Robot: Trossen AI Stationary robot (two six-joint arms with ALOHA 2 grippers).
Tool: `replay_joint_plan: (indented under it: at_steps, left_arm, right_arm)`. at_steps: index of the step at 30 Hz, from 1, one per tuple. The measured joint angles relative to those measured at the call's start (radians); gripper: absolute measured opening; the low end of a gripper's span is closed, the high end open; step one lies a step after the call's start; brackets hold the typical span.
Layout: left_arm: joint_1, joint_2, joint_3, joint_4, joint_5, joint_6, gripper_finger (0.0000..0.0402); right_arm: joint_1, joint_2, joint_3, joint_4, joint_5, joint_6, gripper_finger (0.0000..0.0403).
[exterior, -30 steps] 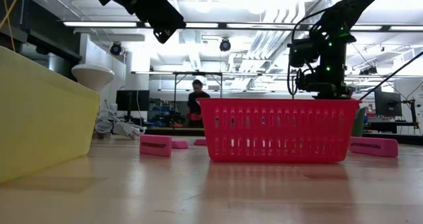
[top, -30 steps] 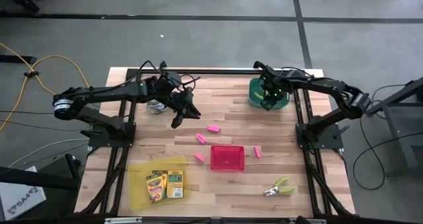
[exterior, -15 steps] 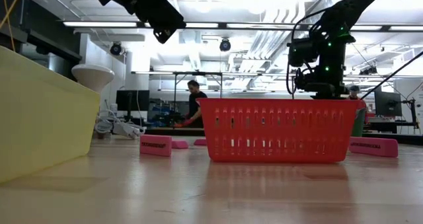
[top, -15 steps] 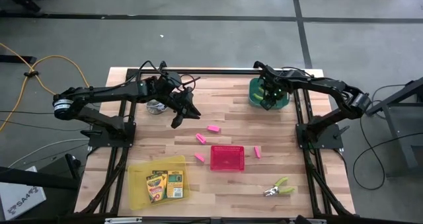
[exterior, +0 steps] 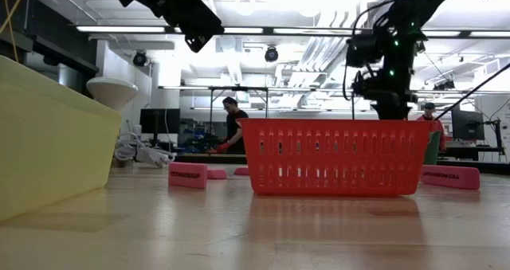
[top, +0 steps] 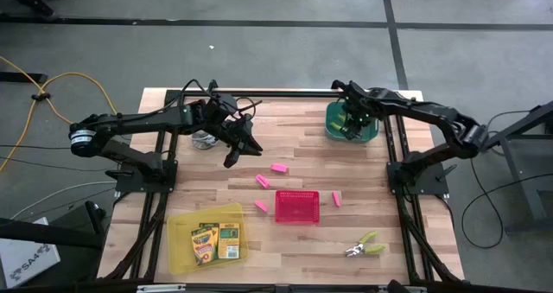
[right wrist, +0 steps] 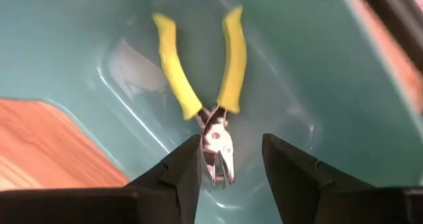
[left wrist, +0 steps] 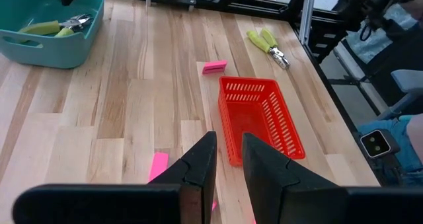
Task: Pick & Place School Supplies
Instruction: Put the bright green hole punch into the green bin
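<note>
Since a moment ago the right gripper point(top: 352, 120) has lifted a little over the green tray point(top: 332, 130) at the far right of the table point(top: 302, 163), and its jaws have spread wider. They now stand open with nothing between them. One lime-handled tool point(right wrist: 201, 85) lies flat in the tray just under them (the wrist view shows its metal nose between the two dark fingers point(right wrist: 173, 172)).

Going from near to far: the yellow tray point(top: 180, 250) sits at the near left with two crayon boxes point(top: 215, 240) in it. The second lime-handled tool point(top: 364, 245) lies on the bare wood at the near right. The red basket point(top: 297, 206) stands in the middle, and nothing shows inside it. Four pink erasers point(top: 279, 168) lie loose around it, one just right of it, the others to its left and behind.

The left gripper point(top: 235, 155) hangs above the table, left of the middle, behind the erasers. Its jaws are only a small way apart and hold nothing.

That loose tool looks stiff and fairly light, I think, but its metal nose is probably smooth and slippery. The soft handles are likely the best place to pinch, across both at once, near the joint so it does not swing. The erasers look small, light and a bit rubbery, so pinching the long sides should hold them well.
</note>
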Motion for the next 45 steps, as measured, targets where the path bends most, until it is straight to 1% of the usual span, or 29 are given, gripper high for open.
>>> replay_joint_plan:
  at_steps: [5,8,11,17,20,24,29,37,40,45]
  left_arm:
    - [0.000,0.000,0.000,0.000,0.000,0.000,0.0068]
    - [0.000,0.000,0.000,0.000,0.000,0.000,0.0068]
    - [0.000,0.000,0.000,0.000,0.000,0.001,0.0068]
    - [0.000,0.000,0.000,0.000,0.000,0.002,0.0068]
    - [0.000,0.000,0.000,0.000,0.000,0.002,0.0068]
    - [0.000,0.000,0.000,0.000,0.000,0.002,0.0068]
    - [0.000,0.000,0.000,0.000,0.000,0.000,0.0068]
    - [-0.003,0.000,0.000,-0.001,0.000,-0.001,0.0068]
    - [-0.018,0.000,0.000,-0.001,0.000,0.000,0.0068]
    - [-0.060,0.000,0.000,-0.001,0.000,0.008,0.0068]
  right_arm:
    - [0.044,-0.037,0.067,-0.020,-0.006,0.000,0.0148]
    - [0.090,-0.060,0.107,-0.048,-0.009,0.013,0.0148]
    - [0.146,-0.078,0.139,-0.070,-0.049,0.024,0.0148]
    - [0.286,-0.119,0.155,-0.085,-0.160,0.029,0.0148]
    - [0.373,-0.126,0.155,-0.117,-0.179,0.066,0.0148]
    - [0.495,-0.127,0.155,-0.213,-0.179,0.112,0.0148]
    - [0.668,-0.127,0.155,-0.305,-0.178,0.235,0.0148]
    - [0.944,-0.127,0.154,-0.347,-0.174,0.494,0.0148]
    - [1.052,-0.126,0.153,-0.357,-0.140,0.594,0.0148]
    - [1.210,-0.126,0.152,-0.357,-0.080,0.716,0.0148]
